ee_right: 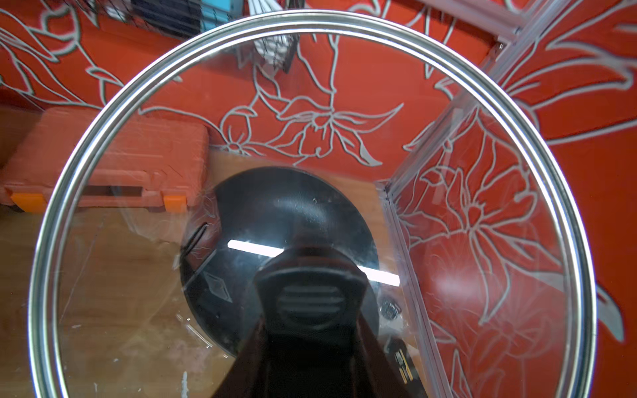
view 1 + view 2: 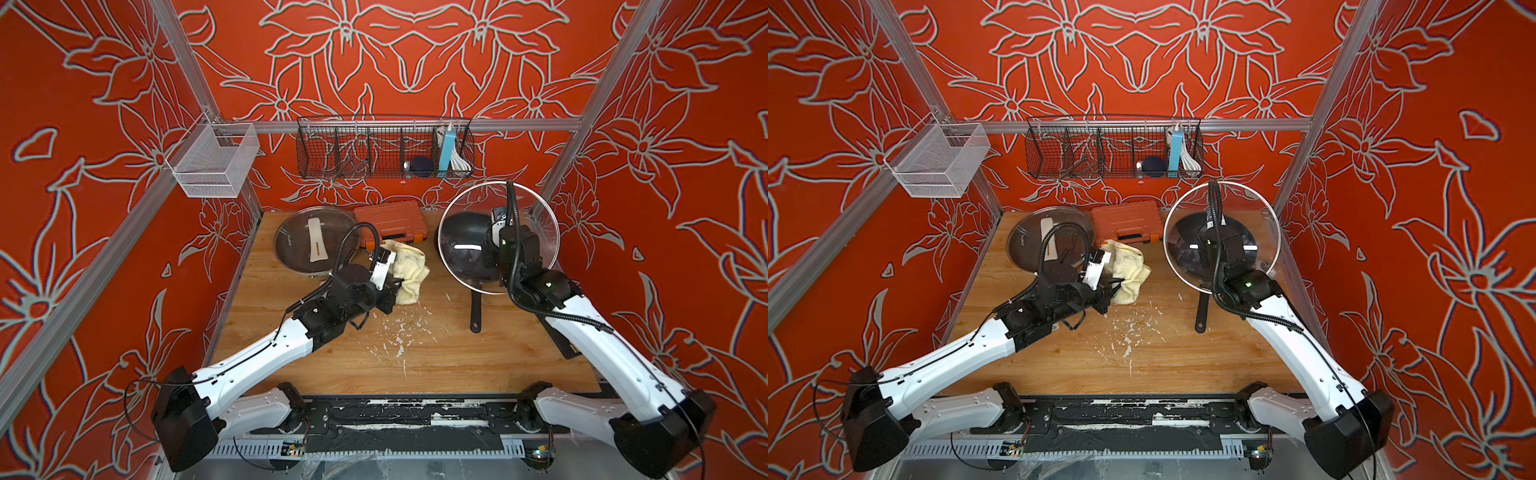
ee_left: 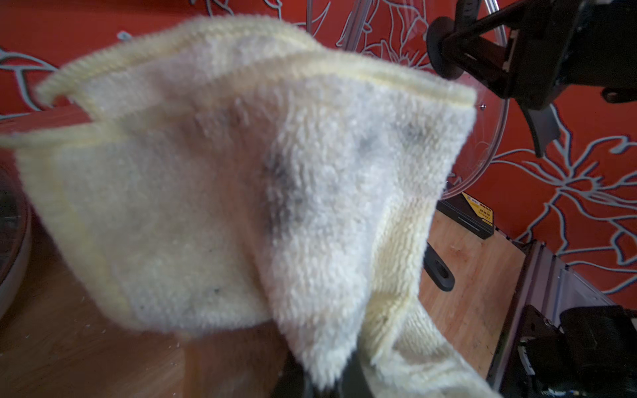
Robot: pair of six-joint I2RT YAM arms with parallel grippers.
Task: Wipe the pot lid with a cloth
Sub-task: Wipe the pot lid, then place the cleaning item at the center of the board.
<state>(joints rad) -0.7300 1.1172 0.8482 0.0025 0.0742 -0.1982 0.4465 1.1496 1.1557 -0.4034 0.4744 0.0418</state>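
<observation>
The cream, stained cloth [image 2: 409, 266] [image 2: 1127, 266] hangs bunched above the middle of the wooden table. My left gripper [image 2: 390, 291] [image 2: 1109, 291] is shut on its lower edge. In the left wrist view the cloth [image 3: 241, 172] fills most of the frame and hides the left gripper [image 3: 331, 386]. The glass pot lid [image 2: 457, 203] [image 2: 1258, 216] [image 1: 172, 275], steel-rimmed, is held up on edge at the back right. My right gripper [image 2: 496, 241] [image 2: 1210, 245] [image 1: 310, 330] is shut on its black handle [image 1: 310, 303]. Cloth and lid are apart.
A black frying pan [image 2: 461, 237] lies under the raised lid, its handle [image 2: 476, 311] pointing toward me. At back left stands another pan under a glass lid [image 2: 316, 245], next to an orange tool case [image 2: 390, 224]. White flecks [image 2: 399, 336] dot the table. Wire baskets [image 2: 384, 149] hang behind.
</observation>
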